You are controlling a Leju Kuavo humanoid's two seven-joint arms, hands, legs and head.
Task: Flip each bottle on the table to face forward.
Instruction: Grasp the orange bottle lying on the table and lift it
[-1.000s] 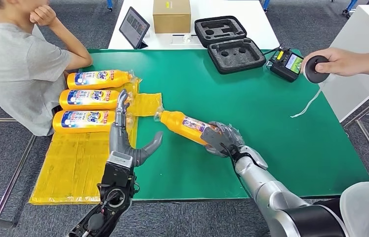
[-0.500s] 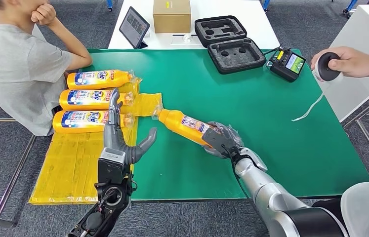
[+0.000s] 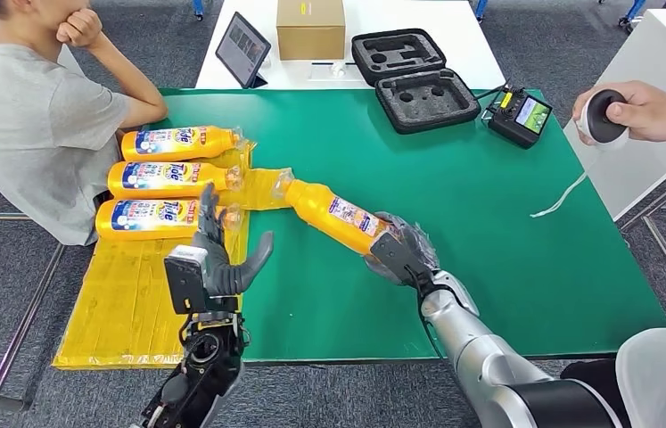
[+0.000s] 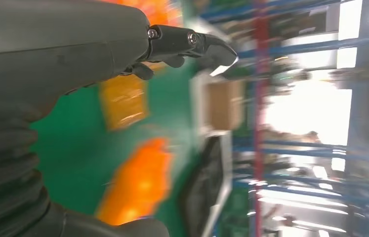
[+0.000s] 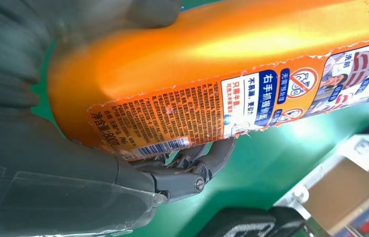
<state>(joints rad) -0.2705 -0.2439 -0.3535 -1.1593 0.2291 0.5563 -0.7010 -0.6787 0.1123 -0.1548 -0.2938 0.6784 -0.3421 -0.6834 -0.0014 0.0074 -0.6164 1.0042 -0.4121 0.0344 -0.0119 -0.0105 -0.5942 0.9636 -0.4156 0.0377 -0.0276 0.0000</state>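
Beside the yellow mat [image 3: 133, 303], on the green tabletop [image 3: 507, 259], the last bottle awaits its turn.

My right hand [image 3: 398, 252] grips the orange bottle [image 3: 333, 214] by its base, back label up; its long axis runs from that hand toward the mat, cap over its yellow tab, clear of the three bottles [image 3: 168, 178] already facing forward there. My left hand [image 3: 222, 259] hovers empty, fingers spread, just mat-side of it. Since a second ago the bottle has swung closer to the mat and my left hand has drawn back.
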